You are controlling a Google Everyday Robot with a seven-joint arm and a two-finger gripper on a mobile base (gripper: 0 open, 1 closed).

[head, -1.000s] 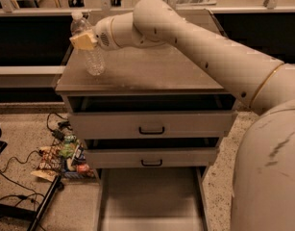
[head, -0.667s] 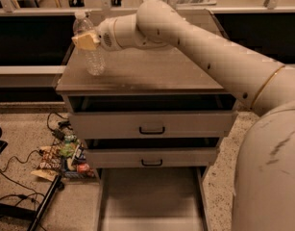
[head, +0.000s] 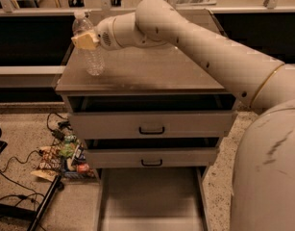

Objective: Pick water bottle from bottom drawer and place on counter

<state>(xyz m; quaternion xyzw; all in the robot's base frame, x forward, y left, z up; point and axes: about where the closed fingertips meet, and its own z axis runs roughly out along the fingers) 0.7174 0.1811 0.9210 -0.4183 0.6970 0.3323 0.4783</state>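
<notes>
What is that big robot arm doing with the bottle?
The robot's gripper is opening around the upper part of the water bottle, at the back left corner of the counter. The bottle stands upright, and its base looks to be resting on the counter top. Down below, the bottom drawer is pulled open and nothing shows on its floor. So the bottle seems just about placed, and the gripper is letting go now.

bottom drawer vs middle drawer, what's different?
The bottom drawer is pulled far out, its flat floor showing; the middle drawer is barely open, a dark gap. The middle drawer shows a front with a black handle; the bottom drawer's front is out of view. Both look grey. The gripper is at the water bottle on the counter.
</notes>
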